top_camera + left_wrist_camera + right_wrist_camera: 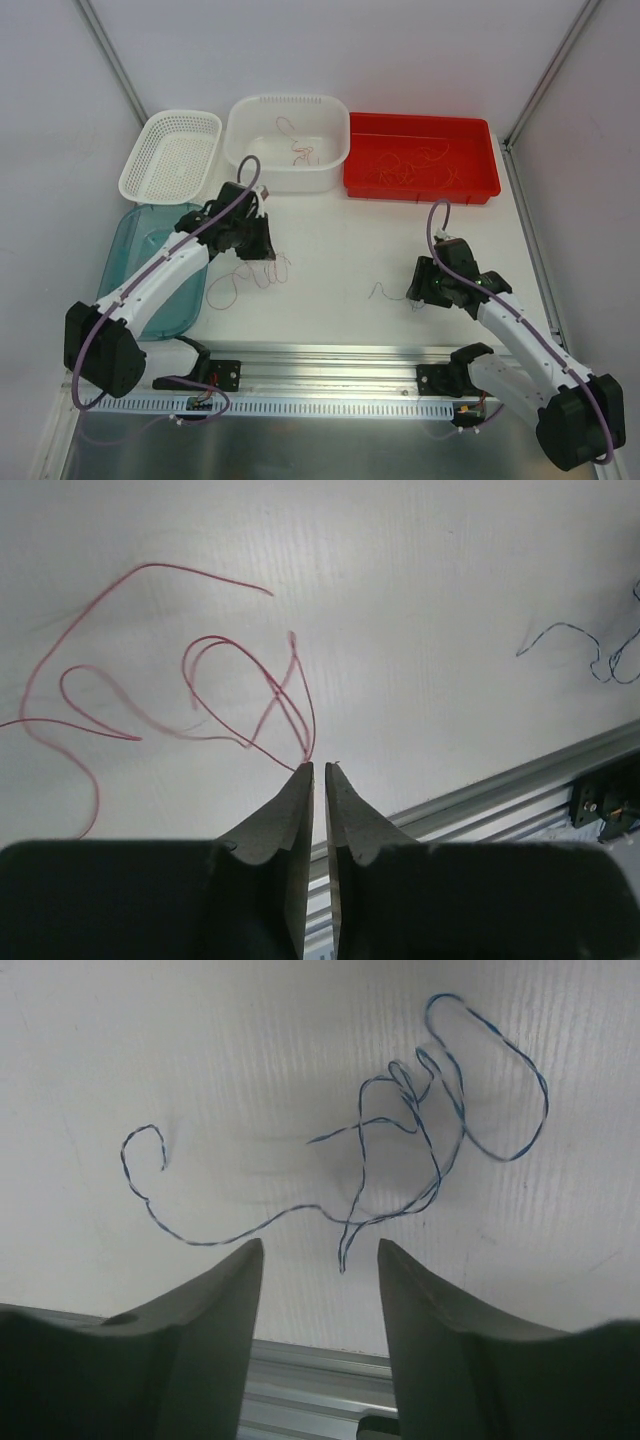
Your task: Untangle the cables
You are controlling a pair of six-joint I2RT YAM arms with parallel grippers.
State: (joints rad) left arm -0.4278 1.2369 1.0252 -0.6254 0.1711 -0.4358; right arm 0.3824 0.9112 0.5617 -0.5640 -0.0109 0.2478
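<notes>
Red cable sprawls on the counter, its end at the left gripper's nearly clenched tips, maybe pinched. Right gripper hangs released over the blue cable, which lies well apart, likely to avoid retangling.

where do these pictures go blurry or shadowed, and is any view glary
Left wrist view: the red cable smears in its middle stretch and is sharp elsewhere. Right wrist view: the blue cable blurs at its right loop, with a faint soft shadow beneath. Top external view: even light, no harsh glare, both cables hair-thin.
</notes>
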